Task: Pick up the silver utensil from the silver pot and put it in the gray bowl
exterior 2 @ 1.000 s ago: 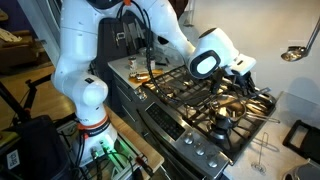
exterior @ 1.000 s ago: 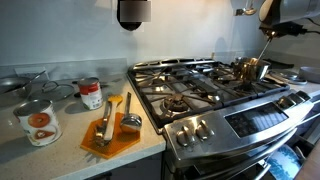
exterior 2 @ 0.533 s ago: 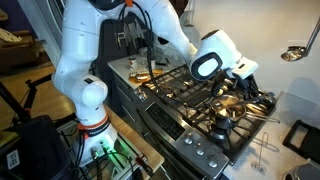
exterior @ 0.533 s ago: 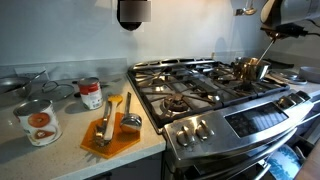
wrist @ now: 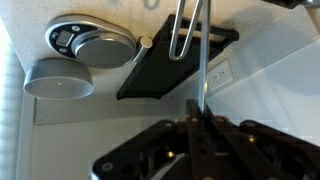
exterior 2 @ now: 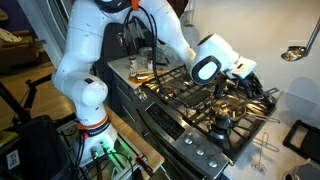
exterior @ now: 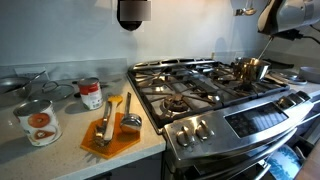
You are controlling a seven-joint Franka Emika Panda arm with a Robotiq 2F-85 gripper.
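Arm: one white robot arm [exterior 2: 82, 60]; it reaches from the near left across the stove [exterior: 205, 90] to the far right corner.
Gripper: one gripper [wrist: 197, 118]; its dark fingers [wrist: 160, 140] are closed together, clamped on the thin shaft that passes between them; in an exterior view the gripper [exterior: 272, 35] is above and slightly right of the pot.
Silver utensil: one silver utensil [exterior: 264, 50]; held in the air, slanting down and left toward the pot's mouth; whether its lower end is inside the pot cannot be told; in the wrist view the silver utensil [wrist: 202, 70] runs straight away from the fingers and out of the top of the picture.
Silver pot: one silver pot [exterior: 250, 69]; on the far right burner grate, with a yellowish gleam.
Gray bowl: one gray bowl [wrist: 58, 80]; on the pale countertop, just beside a round kitchen scale, well left of the shaft.
Counter, left of the stove: two labelled cans [exterior: 38, 122]; one orange board [exterior: 110, 137]; on it lie one yellow-handled spatula [exterior: 108, 118] and one stubby metal tool [exterior: 130, 118].
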